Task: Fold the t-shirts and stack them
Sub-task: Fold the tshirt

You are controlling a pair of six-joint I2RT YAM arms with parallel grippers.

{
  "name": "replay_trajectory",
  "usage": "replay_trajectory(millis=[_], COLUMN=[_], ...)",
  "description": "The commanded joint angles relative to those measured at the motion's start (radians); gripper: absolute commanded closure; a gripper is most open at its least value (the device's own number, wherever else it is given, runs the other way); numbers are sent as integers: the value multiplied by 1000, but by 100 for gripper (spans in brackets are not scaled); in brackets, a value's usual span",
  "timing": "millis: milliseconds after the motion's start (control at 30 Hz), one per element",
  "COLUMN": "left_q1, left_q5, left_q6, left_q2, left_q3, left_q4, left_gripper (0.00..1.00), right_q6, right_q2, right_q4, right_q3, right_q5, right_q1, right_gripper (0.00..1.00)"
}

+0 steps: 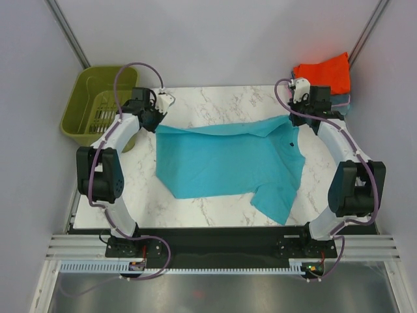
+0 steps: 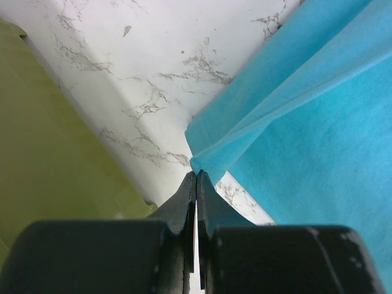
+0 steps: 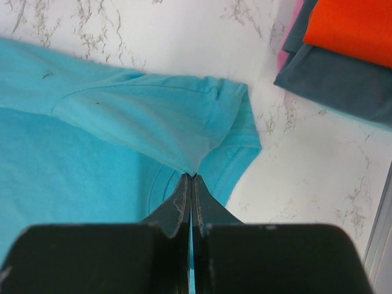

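Note:
A teal t-shirt (image 1: 228, 160) lies spread across the white marble table (image 1: 215, 101), its far edge lifted at both ends. My left gripper (image 1: 156, 120) is shut on the shirt's far-left corner (image 2: 205, 160). My right gripper (image 1: 296, 120) is shut on the shirt's far-right part by a sleeve (image 3: 236, 131). An orange-red folded shirt (image 1: 324, 73) lies on a grey-blue folded one (image 1: 340, 101) at the far right corner; both also show in the right wrist view, the orange-red shirt (image 3: 352, 27) on top of the grey-blue shirt (image 3: 334, 79).
An olive-green plastic basket (image 1: 98, 104) stands on the table's far left corner, seen close in the left wrist view (image 2: 49, 159). A pink edge (image 3: 283, 58) peeks from under the folded stack. Grey walls enclose the table.

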Motion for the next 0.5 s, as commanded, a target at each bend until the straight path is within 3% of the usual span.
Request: replay_trajectory(millis=[0, 467], left_q1=[-2, -5], left_q5=[23, 13], left_q6=[-37, -50], left_q2=[-58, -60], left_q3=[-27, -120], left_q4=[17, 15], left_gripper=[98, 98], right_q6=[-5, -25], right_q2=[-63, -21], right_q4=[-22, -44], right_q3=[-31, -89], right_q5=[-29, -49], right_q1=[-2, -2], right_gripper=[100, 100])
